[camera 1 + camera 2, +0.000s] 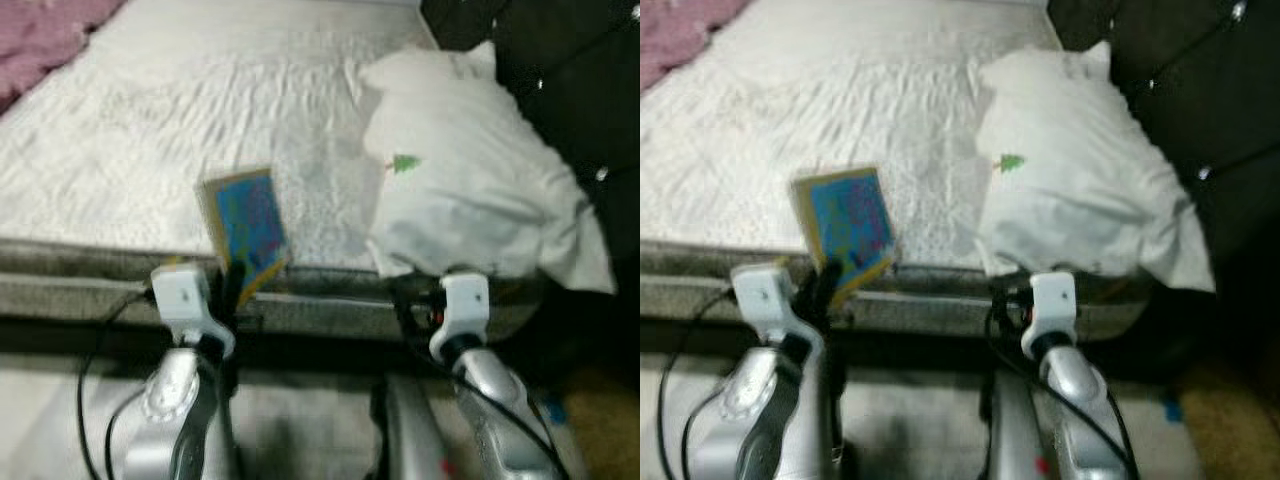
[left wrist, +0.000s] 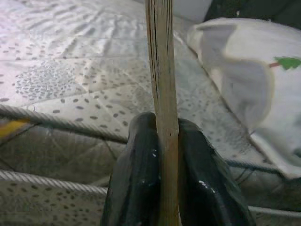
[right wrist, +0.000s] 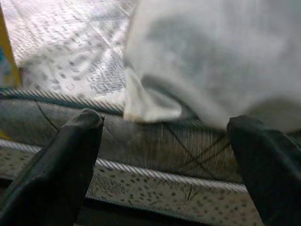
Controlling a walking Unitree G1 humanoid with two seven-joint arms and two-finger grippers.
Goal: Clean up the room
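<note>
- Lower left of the frame: the left gripper (image 2: 167,188) is clenched on a thin blue book (image 1: 248,222), held upright over the bed (image 1: 150,130) edge.
- Lower right: the right gripper (image 3: 164,141) hangs released, fingers spread, just before the white pillow (image 1: 470,180).

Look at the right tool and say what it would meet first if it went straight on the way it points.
Probably the white pillow, whose lower corner hangs over the mattress edge directly ahead of the open right tool. Depth is unclear, so the mattress edge might come first.
</note>
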